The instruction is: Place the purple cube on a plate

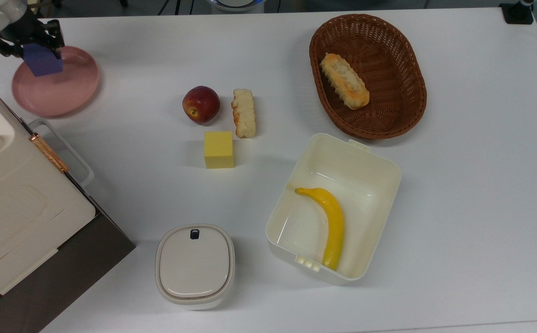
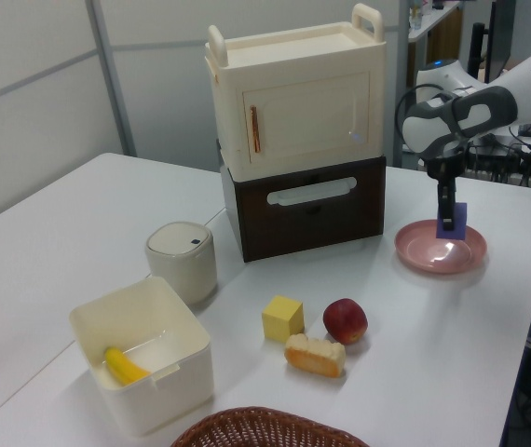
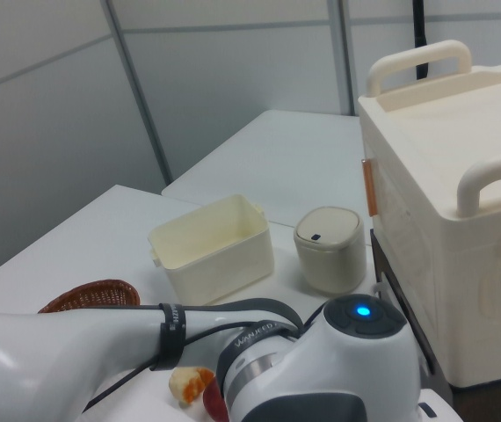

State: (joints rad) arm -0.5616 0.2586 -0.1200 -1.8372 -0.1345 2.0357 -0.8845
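top view: end effector (image 1: 35, 46) clamped on purple cube (image 1: 43, 64), over plate (image 1: 60, 92) far rim, above table (image 1: 268, 60) | left view: purple cube (image 2: 454, 220) held just above plate (image 2: 441, 253) | right view: arm body close up | handling: likely light, soft foam, matte; pinch opposite flat faces

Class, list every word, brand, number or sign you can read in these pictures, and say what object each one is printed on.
"WANFEO"-like white lettering on the black cable band of the robot arm in the right view: too blurred to read with certainty.
No readable text on the plate, the purple cube, the lidded canister, the open box or the basket.
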